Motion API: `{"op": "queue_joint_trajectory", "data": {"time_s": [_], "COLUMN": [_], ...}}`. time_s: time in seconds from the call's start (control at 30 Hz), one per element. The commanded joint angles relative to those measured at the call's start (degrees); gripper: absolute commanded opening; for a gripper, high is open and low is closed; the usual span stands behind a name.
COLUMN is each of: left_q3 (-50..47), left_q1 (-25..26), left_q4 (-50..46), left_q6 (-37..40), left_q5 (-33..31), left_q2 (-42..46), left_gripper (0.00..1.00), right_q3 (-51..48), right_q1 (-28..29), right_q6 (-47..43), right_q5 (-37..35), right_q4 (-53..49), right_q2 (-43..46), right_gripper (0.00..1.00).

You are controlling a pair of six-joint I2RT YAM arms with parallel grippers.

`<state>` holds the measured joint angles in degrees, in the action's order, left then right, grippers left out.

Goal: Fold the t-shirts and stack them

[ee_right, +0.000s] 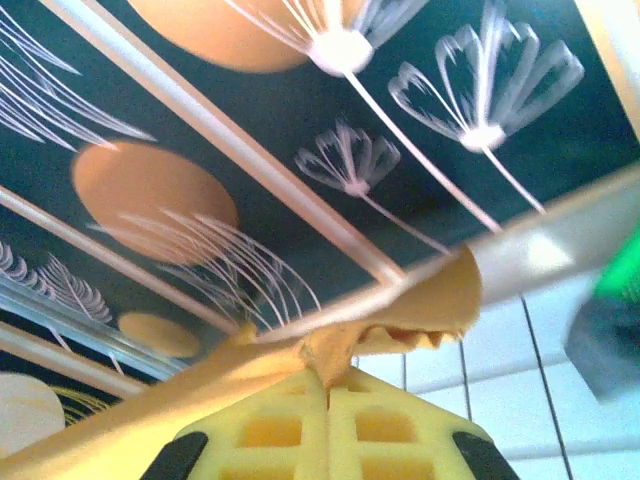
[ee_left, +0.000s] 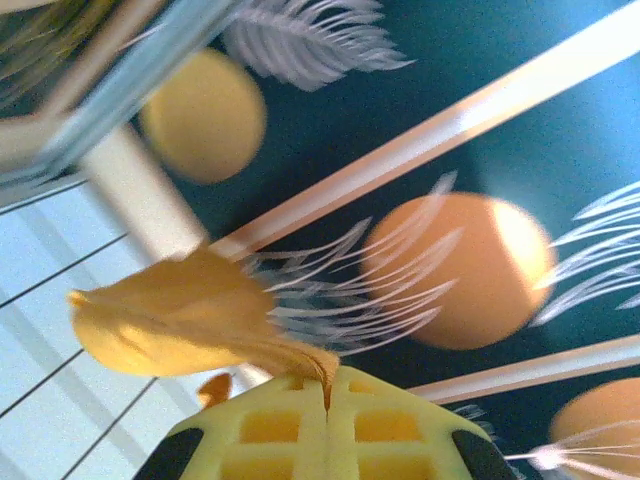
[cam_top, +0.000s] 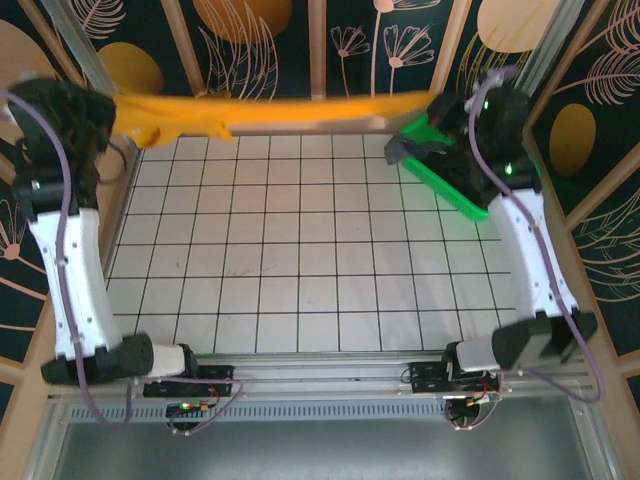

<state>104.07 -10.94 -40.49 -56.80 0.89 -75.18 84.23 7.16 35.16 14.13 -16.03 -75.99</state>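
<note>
Two grippers: left gripper (ee_left: 326,388), right gripper (ee_right: 327,385). One mustard-orange t-shirt (cam_top: 300,108) pinched between both. One green basket (cam_top: 458,192) just beside the right gripper; one dark grey cloth (cam_top: 405,150) at its rim.

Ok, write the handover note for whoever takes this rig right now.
Left gripper: shut on one end of the orange t-shirt.
Right gripper: shut on the other end.
The shirt hangs stretched between them in the air, along the far edge of the table.
A dark cloth lies over the rim of the green basket, far right. I cannot tell which shirt it is.
Done: orange shirt lifted and spread.
Left: lay it down, fold it, then fold the others and stack them all.
</note>
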Motion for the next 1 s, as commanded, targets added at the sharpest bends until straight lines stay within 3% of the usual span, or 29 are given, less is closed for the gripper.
{"op": "queue_joint_trajectory", "data": {"time_s": [0.0, 0.07, 0.13, 0.17, 0.23, 0.3, 0.43, 0.63, 0.83, 0.97], "left_q3": [-16.3, -26.9, -36.1, -39.3, -44.9, -47.9, -51.7, -55.0, -51.5, -44.2], "left_q1": [-0.6, -0.5, -0.6, -0.6, -0.4, -0.2, 1.9, 3.3, 4.1, 4.1], "left_q4": [0.3, 2.9, 5.3, 6.2, 8.5, 8.7, 6.9, 9.4, 17.5, 20.0], "left_q6": [1.6, 2.3, 4.2, 4.9, 6.7, 7.6, 8.8, 6.6, 3.6, 4.1], "left_q5": [-4.6, -3.6, -2.7, -1.8, 0.3, 2.1, 1.4, 3.7, 7.9, 7.6], "left_q2": [3.1, 4.5, 3.5, 2.6, 0.2, -1.1, 0.7, 2.3, -6.1, -16.1], "left_gripper": [0.0, 0.19, 0.45, 0.54, 0.63, 0.68, 0.68, 0.55, 0.37, 0.33], "right_q3": [-16.3, -27.0, -33.6, -34.8, -35.7, -35.6, -34.0, -30.3, -25.4, -21.2], "right_q1": [0.3, 0.8, 0.8, 1.0, 1.4, 1.8, 3.8, 8.8, 9.4, 8.8], "right_q6": [2.0, 2.9, 2.4, 1.5, 0.2, -0.3, -1.4, -3.6, -3.5, -2.7], "right_q5": [-2.8, -2.8, -0.2, 0.1, -0.9, -2.3, -5.6, -10.1, -7.9, -7.2], "right_q4": [-2.3, -1.0, -0.9, -1.9, -4.1, -5.5, -7.0, -6.3, -0.2, -0.1], "right_q2": [6.7, 9.0, 6.3, 4.1, -0.4, -1.8, -1.2, -5.3, -15.0, -23.2], "right_gripper": [0.0, 0.01, 0.3, 0.39, 0.52, 0.56, 0.58, 0.53, 0.37, 0.36]}}
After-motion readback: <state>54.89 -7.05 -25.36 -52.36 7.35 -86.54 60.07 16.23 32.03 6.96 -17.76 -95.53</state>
